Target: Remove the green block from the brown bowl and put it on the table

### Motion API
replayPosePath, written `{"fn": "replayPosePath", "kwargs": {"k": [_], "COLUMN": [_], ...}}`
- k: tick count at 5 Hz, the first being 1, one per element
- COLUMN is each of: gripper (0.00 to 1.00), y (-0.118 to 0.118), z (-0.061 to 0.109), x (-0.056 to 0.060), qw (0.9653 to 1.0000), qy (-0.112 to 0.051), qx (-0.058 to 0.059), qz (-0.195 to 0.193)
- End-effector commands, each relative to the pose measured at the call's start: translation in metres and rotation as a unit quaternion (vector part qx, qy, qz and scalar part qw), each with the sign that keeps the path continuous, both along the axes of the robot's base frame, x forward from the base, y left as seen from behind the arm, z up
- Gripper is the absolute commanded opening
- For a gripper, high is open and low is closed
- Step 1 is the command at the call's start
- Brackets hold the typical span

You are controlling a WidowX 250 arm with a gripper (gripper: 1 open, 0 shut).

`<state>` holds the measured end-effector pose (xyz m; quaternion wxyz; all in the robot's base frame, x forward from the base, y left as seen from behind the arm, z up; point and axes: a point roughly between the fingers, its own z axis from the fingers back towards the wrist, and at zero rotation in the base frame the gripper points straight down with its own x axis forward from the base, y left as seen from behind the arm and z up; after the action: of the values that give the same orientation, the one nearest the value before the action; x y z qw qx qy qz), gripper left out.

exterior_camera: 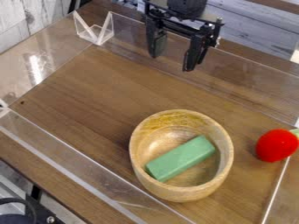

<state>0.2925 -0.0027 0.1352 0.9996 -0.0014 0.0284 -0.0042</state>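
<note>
The table is the largest thing, a brown wood-grain top that spreads below the hand and out to both sides of it in the view. Clear walls run along its edges, one passing behind the hand and another crossing the lower left, well apart from it.

The hand, black, comes in from the top of the view, right of the middle. Its two fingers point down and stand wide apart, with only a gap between them: it is released and grasps nothing. It touches neither the bowl nor the block.

The bowl is next in size, round and light brown, with visible grain and a thick rim. It sits upright on the table, below the hand in the view and well apart from it.

The block, green, flat and rectangular, is inside the bowl, so it too lies below the hand. It rests toward the lower part of the bowl as seen here, set on a slant, its upper end pointing to the right.

The red ball is smaller than the bowl and stands outside it, to the right of the bowl and below and to the right of the hand. A small clear piece with angled sides is at the upper left, to the left of the hand.
</note>
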Motion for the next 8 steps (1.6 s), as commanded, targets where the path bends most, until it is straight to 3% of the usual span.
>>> {"fn": "replayPosePath", "kwargs": {"k": [1, 3, 4, 5, 6, 7, 8], "gripper": [1.00, 1.00, 1.00, 1.00, 1.00, 1.00, 1.00], "y": [-0.030, -0.081, -0.074, -0.059, -0.065, -0.073, -0.058], "z": [-0.012, -0.062, -0.075, -0.064, -0.048, -0.048, -0.065], "x": [-0.017, -0.054, -0.069, -0.076, -0.064, -0.052, -0.053], "qw": [0.9977, 0.9843, 0.9687, 0.9618, 0.9627, 0.9623, 0.9630], "qy": [0.002, 0.006, -0.007, -0.020, -0.034, -0.050, -0.056], "qx": [-0.010, -0.020, -0.013, -0.003, 0.010, 0.005, -0.003], "qz": [-0.067, -0.175, -0.248, -0.273, -0.268, -0.267, -0.263]}}
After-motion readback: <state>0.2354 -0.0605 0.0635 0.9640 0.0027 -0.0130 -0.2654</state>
